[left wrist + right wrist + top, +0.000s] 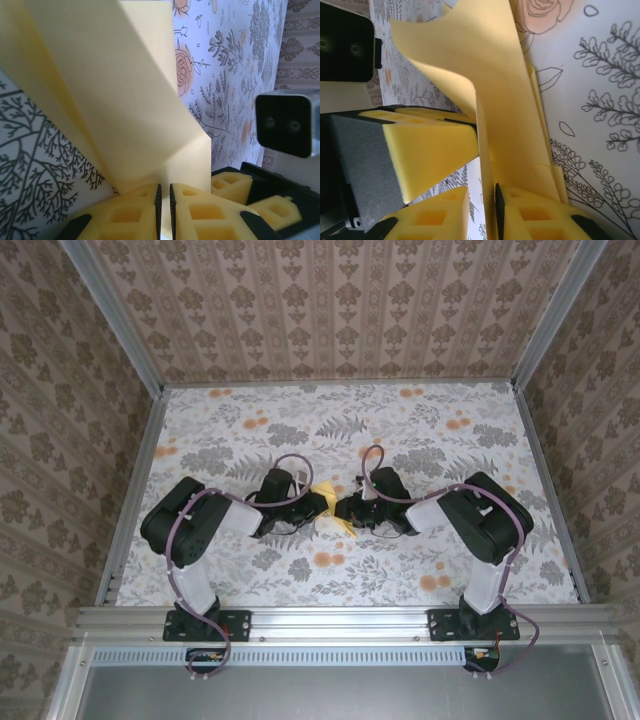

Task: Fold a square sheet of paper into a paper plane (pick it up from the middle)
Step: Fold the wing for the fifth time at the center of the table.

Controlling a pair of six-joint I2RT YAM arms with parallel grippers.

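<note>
Left gripper (162, 210): clamps folded paper sheet (125, 100).
Right gripper (482, 215): slightly parted around it.
Risk: one-sided hold, crease may spring open.

The paper sheet (328, 502) is plain pale yellow and partly folded into overlapping layers with sharp creases. It sits over the centre of the floral worktop (400, 430), between the two arms. In the left wrist view, its layers fan out from the left tool (165, 200), whose pads pinch one edge. In the right wrist view, one flap curls over to the left. The sheet passes between the pads of the right tool (481, 205), lying against one pad with a gap to the other.
</note>
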